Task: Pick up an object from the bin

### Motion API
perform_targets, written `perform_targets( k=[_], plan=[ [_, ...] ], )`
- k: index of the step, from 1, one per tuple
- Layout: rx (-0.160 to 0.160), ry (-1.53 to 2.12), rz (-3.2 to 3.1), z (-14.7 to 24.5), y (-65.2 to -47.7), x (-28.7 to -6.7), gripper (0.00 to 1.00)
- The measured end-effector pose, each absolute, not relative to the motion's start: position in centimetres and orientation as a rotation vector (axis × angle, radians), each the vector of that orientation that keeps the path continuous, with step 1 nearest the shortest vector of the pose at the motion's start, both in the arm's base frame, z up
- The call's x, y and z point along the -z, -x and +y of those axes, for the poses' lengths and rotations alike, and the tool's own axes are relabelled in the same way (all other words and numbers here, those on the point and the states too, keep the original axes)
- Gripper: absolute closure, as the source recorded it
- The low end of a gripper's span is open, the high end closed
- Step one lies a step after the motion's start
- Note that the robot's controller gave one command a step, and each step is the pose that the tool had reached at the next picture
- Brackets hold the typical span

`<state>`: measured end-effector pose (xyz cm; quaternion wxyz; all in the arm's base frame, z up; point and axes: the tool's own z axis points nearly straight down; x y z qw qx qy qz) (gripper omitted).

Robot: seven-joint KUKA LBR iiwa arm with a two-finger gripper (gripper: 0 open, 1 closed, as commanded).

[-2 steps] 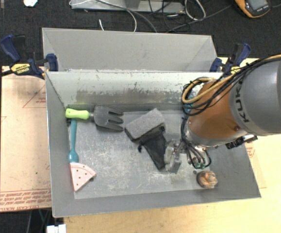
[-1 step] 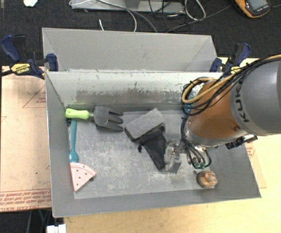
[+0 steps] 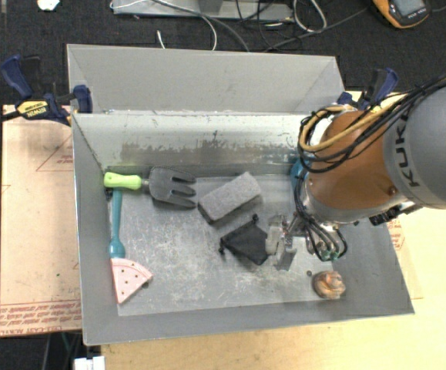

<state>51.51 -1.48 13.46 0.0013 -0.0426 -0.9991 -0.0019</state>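
The tool (image 3: 280, 247) hangs low in the grey metal bin (image 3: 207, 303). A black crumpled object (image 3: 244, 243) lies just to its left, with a grey foam block (image 3: 230, 197) beyond. I cannot tell how far open the tool is.

Bin (image 3: 207, 303) grey. Block (image 3: 230, 197) speckled grey, rag (image 3: 246, 243) black, fork (image 3: 161, 185) grey/green handle, scraper (image 3: 128, 276) pink/blue handle, lump (image 3: 329, 284) tan.

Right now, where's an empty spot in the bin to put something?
The bare floor along the front, between the pink wedge and the small brown lump. It is crowded further back, where the grey block, the black thing and the claw sit close.
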Motion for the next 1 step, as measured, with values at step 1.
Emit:
perform_targets(
  k=[1],
  plan=[
    [0.007, 0.147, -3.134, -2.39, -52.08, -21.08, 1.00]
  ],
)
